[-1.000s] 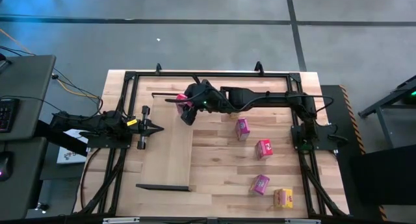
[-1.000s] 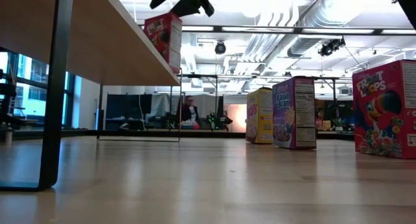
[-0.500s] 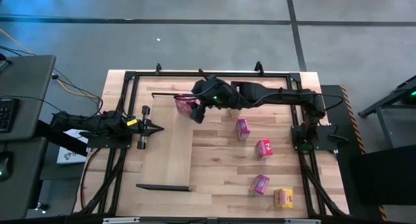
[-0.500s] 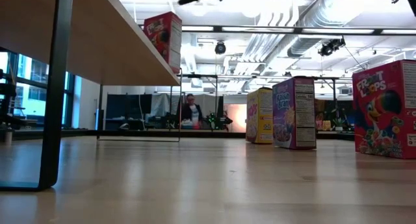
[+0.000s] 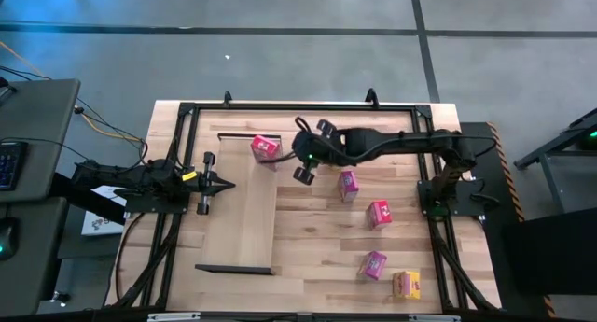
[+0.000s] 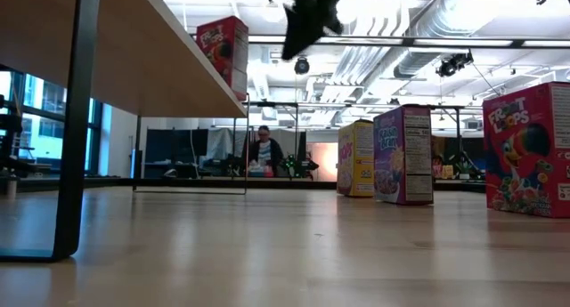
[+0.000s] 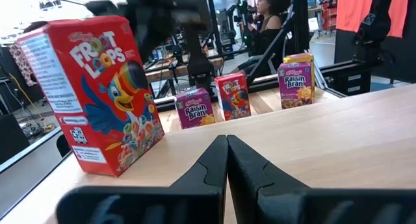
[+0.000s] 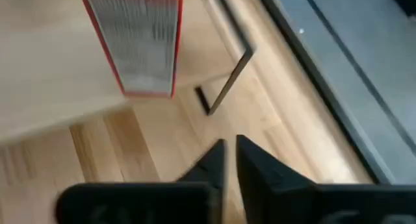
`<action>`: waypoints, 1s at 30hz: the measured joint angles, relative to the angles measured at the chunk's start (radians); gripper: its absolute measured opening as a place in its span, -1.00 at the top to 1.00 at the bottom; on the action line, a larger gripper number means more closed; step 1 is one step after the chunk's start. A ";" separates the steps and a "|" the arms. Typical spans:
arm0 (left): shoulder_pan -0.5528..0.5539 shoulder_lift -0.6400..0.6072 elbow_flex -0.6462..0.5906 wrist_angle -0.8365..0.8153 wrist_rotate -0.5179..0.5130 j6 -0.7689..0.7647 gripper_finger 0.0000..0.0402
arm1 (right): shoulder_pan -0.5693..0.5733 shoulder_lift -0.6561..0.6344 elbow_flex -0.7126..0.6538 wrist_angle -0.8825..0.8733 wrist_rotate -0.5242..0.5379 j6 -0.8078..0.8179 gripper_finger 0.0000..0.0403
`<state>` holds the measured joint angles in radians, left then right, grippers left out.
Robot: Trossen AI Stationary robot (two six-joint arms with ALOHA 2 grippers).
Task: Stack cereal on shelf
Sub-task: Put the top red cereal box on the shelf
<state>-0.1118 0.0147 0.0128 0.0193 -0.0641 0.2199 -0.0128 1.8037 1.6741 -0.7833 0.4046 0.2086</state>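
Observation:
A red cereal box [image 5: 265, 147] stands upright on its base at the far right corner of the pale wood shelf [image 5: 244, 219]; it also shows in the low view [image 6: 224, 51], the left wrist view [image 7: 97, 94] and the right wrist view [image 8: 136, 42]. My right gripper [image 5: 304, 166] hangs above the table just right of the shelf, apart from that box, its fingers [image 8: 229, 149] shut to a thin slit and empty. My left gripper [image 5: 224, 184] is shut and empty over the shelf's left edge [image 7: 227, 146].
On the tabletop right of the shelf stand a pink box [image 5: 348, 184], a red box [image 5: 379, 213], a second pink box [image 5: 374, 264] and a yellow box [image 5: 407, 285]. A black frame [image 5: 298, 105] rims the table. A person [image 6: 263, 151] sits in the room behind.
My right gripper has let go of the red box, sunk lower and gone toward the table's right edge. The box stays standing at the shelf's far right corner.

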 joint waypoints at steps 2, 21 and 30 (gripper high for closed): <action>0.000 0.000 0.000 -0.001 0.000 0.000 1.00 | -0.003 -0.016 -0.100 0.101 -0.031 -0.005 0.93; 0.000 0.000 0.000 0.000 0.000 0.000 1.00 | 0.004 -0.053 -0.423 0.853 0.034 -0.048 1.00; 0.000 0.000 0.000 0.000 0.000 0.000 1.00 | 0.014 -0.016 -0.423 0.886 0.037 -0.025 1.00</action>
<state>-0.1116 0.0147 0.0128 0.0193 -0.0639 0.2199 0.0016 1.7878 1.2514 0.1031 0.4415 0.1841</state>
